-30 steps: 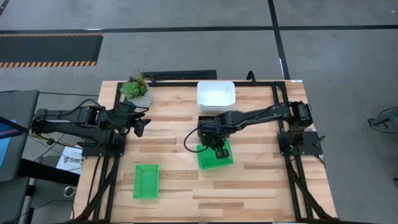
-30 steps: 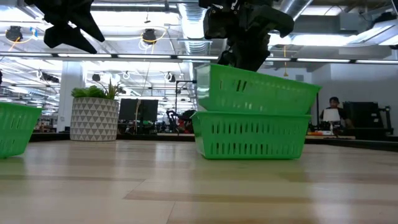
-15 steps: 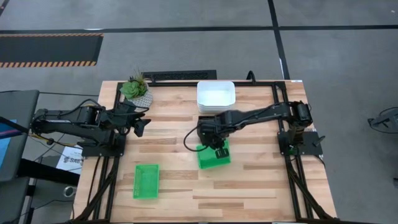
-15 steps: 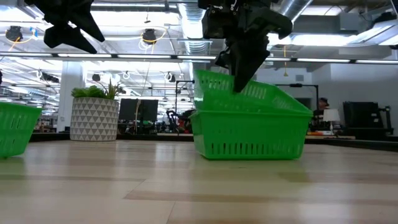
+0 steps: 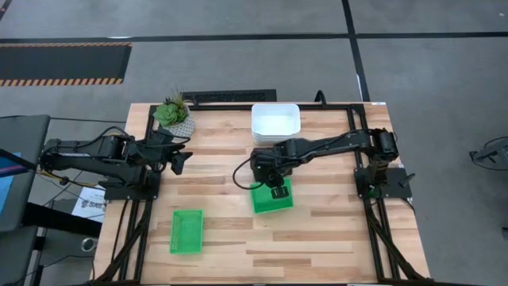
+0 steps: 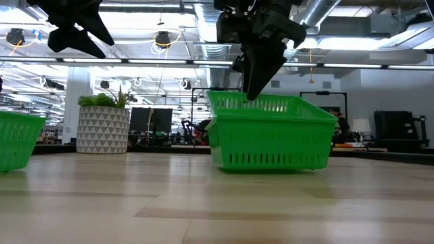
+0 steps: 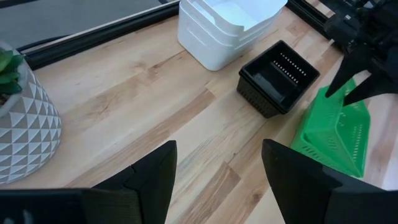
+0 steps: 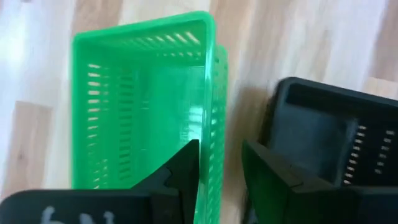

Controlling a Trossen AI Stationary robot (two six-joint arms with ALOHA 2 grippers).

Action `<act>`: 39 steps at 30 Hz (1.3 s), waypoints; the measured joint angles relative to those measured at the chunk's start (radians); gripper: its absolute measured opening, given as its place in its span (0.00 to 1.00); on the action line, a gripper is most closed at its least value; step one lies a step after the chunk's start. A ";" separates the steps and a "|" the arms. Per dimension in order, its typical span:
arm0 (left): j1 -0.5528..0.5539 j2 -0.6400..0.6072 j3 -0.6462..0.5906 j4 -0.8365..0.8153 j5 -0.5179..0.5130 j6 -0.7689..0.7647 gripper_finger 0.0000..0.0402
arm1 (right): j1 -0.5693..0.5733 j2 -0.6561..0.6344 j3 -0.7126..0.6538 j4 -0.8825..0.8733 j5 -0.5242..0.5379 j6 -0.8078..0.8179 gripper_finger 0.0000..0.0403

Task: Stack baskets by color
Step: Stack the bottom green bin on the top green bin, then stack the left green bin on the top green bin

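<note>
Looking down, I see my right tool [image 5: 275,189] over the far rim of the green stack [image 5: 272,199] in the middle of the wooden desk [image 5: 333,230]. Its fingers [image 8: 186,168] are apart, one on each side of the mesh wall, not squeezing it. Black baskets [image 7: 278,78] sit just beside the green stack, and smooth white baskets [image 5: 275,122] with round corners sit at the far edge. One more green basket [image 5: 186,231] lies alone near the front left, with bare wood around it. My left tool [image 5: 178,161] waits near the plant pot [image 5: 176,117], fingers apart.
</note>
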 joint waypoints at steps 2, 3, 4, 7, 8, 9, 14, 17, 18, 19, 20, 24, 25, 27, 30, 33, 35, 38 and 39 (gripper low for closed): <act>0.000 0.000 0.000 0.000 0.000 0.000 0.56 | -0.004 0.021 0.001 0.020 0.002 0.001 0.33; 0.000 0.000 0.000 0.000 -0.001 0.000 0.56 | -0.004 0.031 0.000 0.022 0.005 0.006 0.31; 0.000 0.000 0.000 0.000 -0.001 0.000 0.56 | -0.004 0.038 -0.002 0.014 0.007 0.010 0.29; 0.000 0.000 0.000 -0.002 -0.001 0.000 0.56 | -0.004 0.064 0.002 0.019 0.007 0.010 0.21; 0.000 0.001 0.000 -0.004 -0.001 0.000 0.56 | -0.004 0.071 0.000 0.012 0.011 0.007 0.18; 0.000 0.000 0.000 -0.005 -0.001 0.000 0.56 | -0.003 0.078 0.000 0.004 0.012 0.006 0.14; 0.000 0.000 0.000 -0.019 -0.002 0.000 0.56 | 0.000 0.087 0.000 -0.007 0.021 -0.015 0.04; 0.000 0.000 0.000 -0.022 -0.002 0.000 0.56 | -0.002 0.084 0.000 -0.010 0.023 -0.010 0.08; 0.000 0.000 0.000 -0.022 -0.002 0.001 0.56 | -0.003 0.081 0.000 -0.016 0.021 -0.011 0.09; 0.000 0.000 0.000 -0.023 -0.002 0.002 0.56 | -0.003 0.077 0.000 -0.019 0.013 -0.013 0.09; 0.000 0.000 0.000 -0.022 -0.002 0.004 0.56 | -0.004 0.074 0.000 -0.016 0.009 -0.015 0.09; 0.000 0.000 0.000 -0.023 -0.002 0.004 0.56 | -0.004 0.075 0.000 -0.017 0.006 -0.006 0.11; 0.000 0.000 0.000 -0.023 -0.002 0.004 0.56 | -0.004 0.075 0.000 -0.016 0.005 -0.003 0.12; 0.000 0.000 0.000 -0.023 -0.002 0.004 0.56 | -0.007 0.075 0.000 -0.015 0.003 -0.003 0.15; 0.000 0.000 0.000 -0.023 0.001 0.004 0.56 | -0.010 0.066 0.003 -0.017 0.002 0.000 0.22; 0.000 0.000 0.000 -0.023 0.003 0.004 0.56 | -0.018 0.051 0.026 -0.018 0.001 0.013 0.31; 0.000 0.000 0.000 -0.023 0.003 0.004 0.56 | -0.025 0.037 0.036 -0.029 0.001 0.020 0.37; 0.000 0.000 0.000 -0.023 0.004 0.004 0.56 | -0.038 0.028 0.067 -0.043 0.001 0.039 0.44; 0.000 0.000 0.000 -0.023 0.004 0.004 0.56 | -0.043 0.019 0.071 -0.055 0.001 0.048 0.46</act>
